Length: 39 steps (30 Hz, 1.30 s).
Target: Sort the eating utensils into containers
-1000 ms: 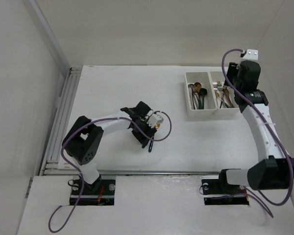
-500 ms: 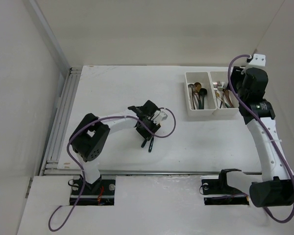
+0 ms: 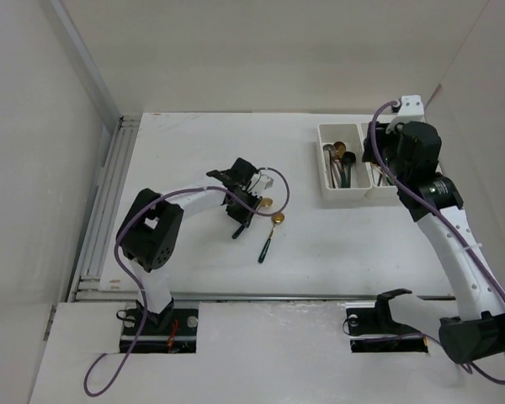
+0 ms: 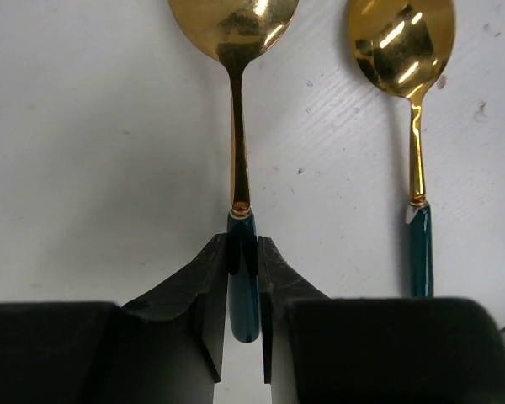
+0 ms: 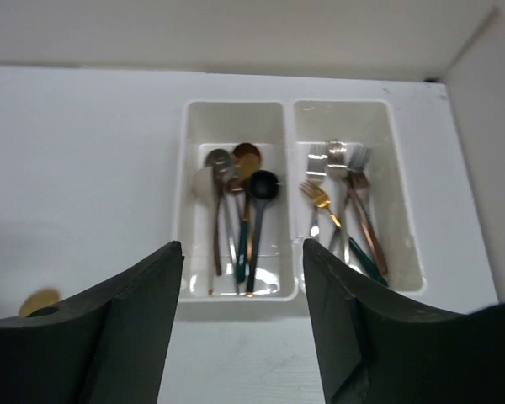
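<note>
My left gripper is shut on the dark green handle of a gold-headed spoon, low over the white table; in the top view this gripper is at mid-table, the spoon's head pointing right. A second gold spoon with a green handle lies loose just right of it and also shows in the top view. My right gripper is open and empty above the white two-compartment tray. Its left compartment holds several spoons, its right one several forks.
The tray stands at the back right of the table, close to the right wall. A metal rail runs along the table's left edge. Purple cables loop around both arms.
My left gripper shifted slightly toward the back, so the second gold spoon now lies in plain view beside it. My right arm swung left over the tray.
</note>
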### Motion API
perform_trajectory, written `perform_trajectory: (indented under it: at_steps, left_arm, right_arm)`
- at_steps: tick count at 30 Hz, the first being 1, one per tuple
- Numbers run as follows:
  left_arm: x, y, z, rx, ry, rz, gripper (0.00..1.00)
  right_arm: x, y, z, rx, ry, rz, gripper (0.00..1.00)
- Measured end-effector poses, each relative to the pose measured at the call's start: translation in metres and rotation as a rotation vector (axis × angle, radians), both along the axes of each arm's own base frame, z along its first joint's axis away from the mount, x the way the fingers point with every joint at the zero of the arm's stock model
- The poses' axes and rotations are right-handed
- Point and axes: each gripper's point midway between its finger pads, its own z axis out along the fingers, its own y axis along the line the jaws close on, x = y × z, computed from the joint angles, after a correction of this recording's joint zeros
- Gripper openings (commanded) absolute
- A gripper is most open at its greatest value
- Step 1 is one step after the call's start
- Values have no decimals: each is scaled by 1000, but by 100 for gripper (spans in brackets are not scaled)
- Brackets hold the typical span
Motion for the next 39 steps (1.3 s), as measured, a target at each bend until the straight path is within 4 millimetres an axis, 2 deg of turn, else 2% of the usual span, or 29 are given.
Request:
perform_trajectory:
  at_steps: [2, 3, 4, 6, 8, 9, 12, 13, 15, 17, 20, 23, 27, 29, 33, 39]
  left_arm:
    - [8, 3, 13, -33, -10, 29, 0]
    - [15, 2, 26, -66, -31, 41, 0]
    - [22, 0, 44, -112, -62, 53, 0]
    - [38, -8, 92, -236, -156, 65, 0]
    - [50, -16, 158, -392, -287, 59, 0]
    - [51, -20, 191, -469, -351, 48, 0]
    - [39, -28, 277, -666, -506, -17, 0]
    - [31, -30, 299, -724, -540, -42, 0]
    - [17, -33, 329, -811, -583, -84, 0]
    - [4, -37, 344, -869, -604, -121, 0]
    - [-9, -40, 349, -915, -619, -144, 0]
    - [-22, -41, 350, -951, -622, -155, 0]
    - [-32, -41, 366, -994, -658, -174, 0]
    - [-36, -41, 374, -1012, -673, -181, 0]
    - [-40, -42, 381, -1036, -686, -192, 0]
    - [-42, -43, 373, -1043, -652, -184, 0]
  right_arm:
    - [-5, 28, 2, 0, -2, 120, 78]
    - [-9, 45, 4, 2, -11, 194, 83]
    - [-16, 62, 5, 5, -21, 269, 83]
    - [-34, 97, 8, 24, -53, 428, 87]
    - [-50, 122, 13, 57, -87, 547, 87]
    - [-64, 140, 14, 77, -106, 628, 87]
    - [-86, 178, 24, 136, -150, 778, 87]
    - [-91, 190, 27, 153, -161, 821, 87]
    - [-97, 213, 29, 184, -168, 890, 87]
    - [-100, 234, 27, 218, -160, 949, 87]
    - [-104, 255, 27, 267, -151, 1013, 85]
    - [-109, 267, 35, 302, -180, 1056, 82]
    - [-117, 284, 41, 340, -196, 1110, 74]
    - [-116, 291, 37, 358, -176, 1116, 67]
    - [-108, 300, 22, 379, -120, 1101, 66]
    - [-101, 301, 18, 398, -102, 1064, 57]
